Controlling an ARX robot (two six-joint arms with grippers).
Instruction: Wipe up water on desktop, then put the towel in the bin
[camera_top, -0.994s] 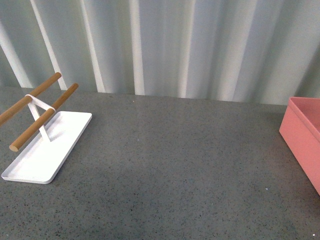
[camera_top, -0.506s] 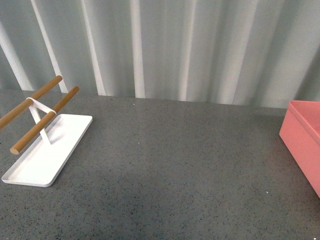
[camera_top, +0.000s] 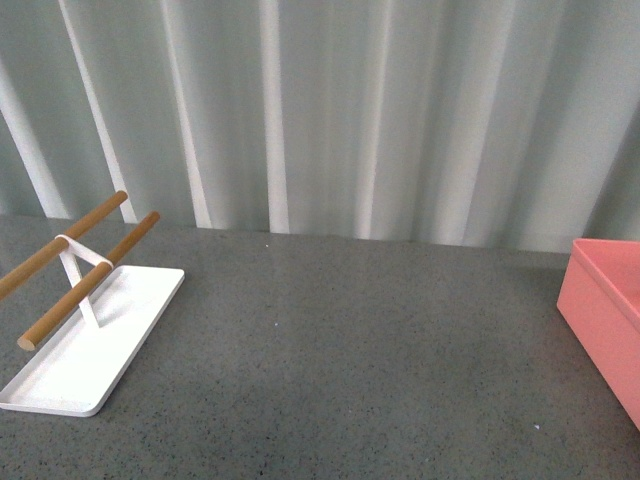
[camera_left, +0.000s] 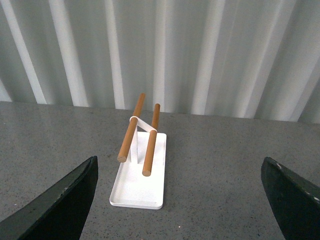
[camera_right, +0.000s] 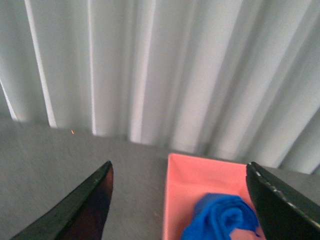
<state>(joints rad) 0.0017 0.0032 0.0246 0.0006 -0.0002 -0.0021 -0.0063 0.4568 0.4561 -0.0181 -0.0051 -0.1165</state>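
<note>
The broad dark grey speckled desktop (camera_top: 340, 340) lies bare in the front view, with no puddle or sheen that can be made out on it. At its right edge stands the salmon-pink rectangular plastic bin (camera_top: 605, 315), and the right wrist view looks down into it: the bright blue fuzzy towel (camera_right: 222, 217) lies crumpled inside, against the pink floor. So both parts of the job read as done, the wiping and the drop-off, and this moment looks like the closing step, with the arms pulled clear of the work area.

The right gripper (camera_right: 180, 200) hangs above and short of the bin with its 2 dark fingers spread wide and nothing between them. The left gripper (camera_left: 182, 195) is likewise spread wide and empty, aimed at the flat white tray (camera_left: 137, 185) with its 2 wooden bars (camera_left: 131, 135) on a white stand, which sits well apart from the bin on the far left of the desktop. Neither arm shows in the front view.

The next move, as I judge it, calls for little: keep both grippers clear of the bin's walls and the rack, and settle the arms at rest. A last look for leftover damp would be prudent, since a thin film would be hard to tell on this matte surface.
</note>
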